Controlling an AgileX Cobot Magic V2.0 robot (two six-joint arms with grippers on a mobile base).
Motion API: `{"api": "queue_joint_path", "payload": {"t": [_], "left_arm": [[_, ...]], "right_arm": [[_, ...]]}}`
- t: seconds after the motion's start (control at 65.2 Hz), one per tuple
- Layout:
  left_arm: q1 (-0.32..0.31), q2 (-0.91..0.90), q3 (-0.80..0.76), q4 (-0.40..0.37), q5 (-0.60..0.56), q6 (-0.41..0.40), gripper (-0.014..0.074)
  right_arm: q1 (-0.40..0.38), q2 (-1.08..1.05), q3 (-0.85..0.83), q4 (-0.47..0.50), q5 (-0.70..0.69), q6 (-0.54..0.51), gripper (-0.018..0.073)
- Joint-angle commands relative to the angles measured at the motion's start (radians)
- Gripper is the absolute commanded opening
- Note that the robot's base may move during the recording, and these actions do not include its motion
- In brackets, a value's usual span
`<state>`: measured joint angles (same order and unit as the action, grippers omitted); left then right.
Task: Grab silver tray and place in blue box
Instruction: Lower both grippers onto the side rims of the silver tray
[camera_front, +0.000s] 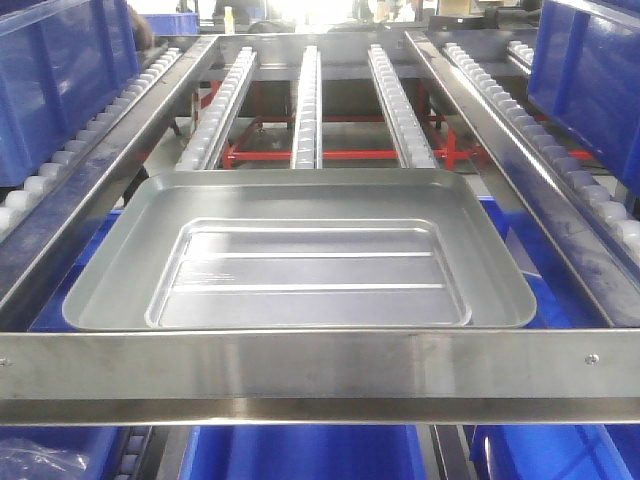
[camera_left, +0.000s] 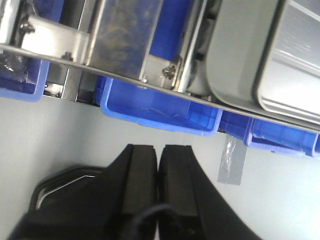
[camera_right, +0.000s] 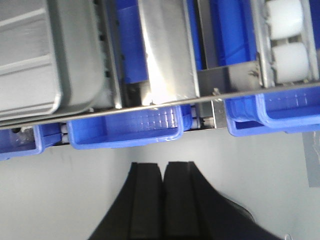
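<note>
The silver tray (camera_front: 300, 260) lies flat on the roller rack, just behind the steel front crossbar (camera_front: 320, 365), its recessed floor showing two long ridges. Blue box plastic (camera_front: 300, 452) shows under the rack below the tray. Neither gripper appears in the front view. My left gripper (camera_left: 159, 150) hangs shut and empty over the grey floor, below and left of the tray's corner (camera_left: 235, 55). My right gripper (camera_right: 162, 167) is also shut and empty, below and right of the tray's edge (camera_right: 75, 60). Several blue boxes (camera_left: 160, 112) (camera_right: 125, 131) sit under the rack in both wrist views.
Large blue crates stand on the side lanes at left (camera_front: 60, 70) and right (camera_front: 590, 70). White rollers (camera_front: 305, 100) run away behind the tray over a red frame (camera_front: 350, 155). A strip of grey tape (camera_left: 232, 160) lies on the floor.
</note>
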<state>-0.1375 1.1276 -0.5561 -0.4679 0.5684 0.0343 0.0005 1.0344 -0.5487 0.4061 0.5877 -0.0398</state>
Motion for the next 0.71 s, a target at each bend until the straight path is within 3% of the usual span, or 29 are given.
{"api": "queue_joint_path", "payload": {"t": [0.0, 0.077, 0.153, 0.261, 0.353, 0.46, 0.69], "left_arm": [[-0.046, -0.013, -0.081, -0.001, 0.019, 0.003, -0.0006], [-0.117, -0.005, -0.122, 0.027, -0.017, -0.06, -0.0006], [-0.195, 0.026, -0.164, 0.127, -0.033, -0.211, -0.0006], [-0.313, 0.117, -0.254, 0.433, 0.037, -0.522, -0.0006], [-0.397, 0.192, -0.322, 0.652, 0.092, -0.698, -0.0006], [-0.458, 0.291, -0.428, 0.683, 0.128, -0.719, -0.0006], [-0.471, 0.486, -0.638, 0.669, 0.189, -0.719, -0.0006]], "right_arm": [[0.025, -0.003, -0.084, 0.018, -0.024, -0.015, 0.0057], [0.08, 0.031, -0.135, 0.005, -0.024, -0.003, 0.0057], [0.144, 0.092, -0.183, -0.018, -0.027, 0.046, 0.0057], [0.23, 0.185, -0.242, -0.094, -0.052, 0.172, 0.0057], [0.286, 0.267, -0.306, -0.208, -0.057, 0.277, 0.0057], [0.348, 0.362, -0.393, -0.313, -0.033, 0.389, 0.0057], [0.434, 0.553, -0.582, -0.484, 0.04, 0.546, 0.0057]]}}
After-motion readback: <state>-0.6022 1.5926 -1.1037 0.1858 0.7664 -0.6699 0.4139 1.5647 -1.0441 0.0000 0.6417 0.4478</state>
